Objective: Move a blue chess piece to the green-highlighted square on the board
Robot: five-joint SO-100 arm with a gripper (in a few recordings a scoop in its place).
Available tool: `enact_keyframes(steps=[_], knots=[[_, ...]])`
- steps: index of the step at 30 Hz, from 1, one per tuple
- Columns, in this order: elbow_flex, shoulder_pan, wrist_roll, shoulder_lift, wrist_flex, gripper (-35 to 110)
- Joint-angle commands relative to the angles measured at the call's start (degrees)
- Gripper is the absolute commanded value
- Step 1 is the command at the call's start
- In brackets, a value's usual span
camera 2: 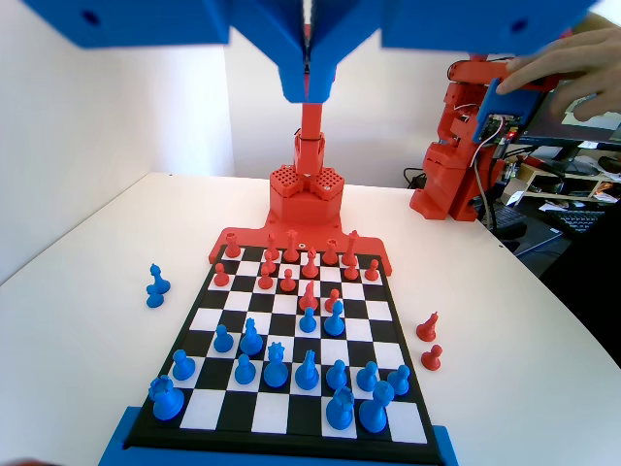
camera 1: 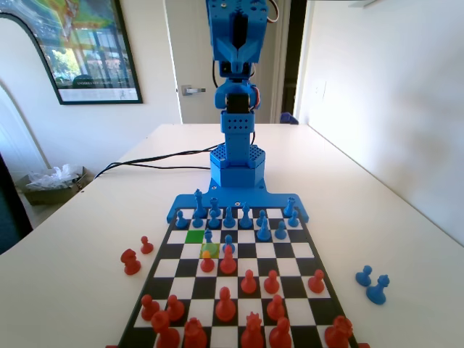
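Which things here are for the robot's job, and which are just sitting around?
For the job:
- blue pawn, next to the yellow square
- green square, beside it
- board
- gripper, shut, high above the board

Just sitting around:
- two blue pieces off the board
- two red pieces off the board
- red pieces on the board

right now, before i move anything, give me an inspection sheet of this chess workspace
surface: white table, board flat on it
job's things: green-highlighted square empty; blue chess piece upright just right of it in the fixed view
clutter: two blue pieces and two red pieces off the board
grippers: hand raised above the board, shut, holding nothing
cables: black cables across the table to the arm's base
surroundings: framed picture, door
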Motion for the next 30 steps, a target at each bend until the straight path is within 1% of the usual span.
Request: enact_keyframes(steps=[1, 21, 30], knots=[[0.26, -0.97, -0.44, 1.32, -0.88, 1], [0.18, 0.09, -0.09, 1.32, -0.88, 1], [-4.75, -1.32, 2.99, -1.93, -2.99, 1]])
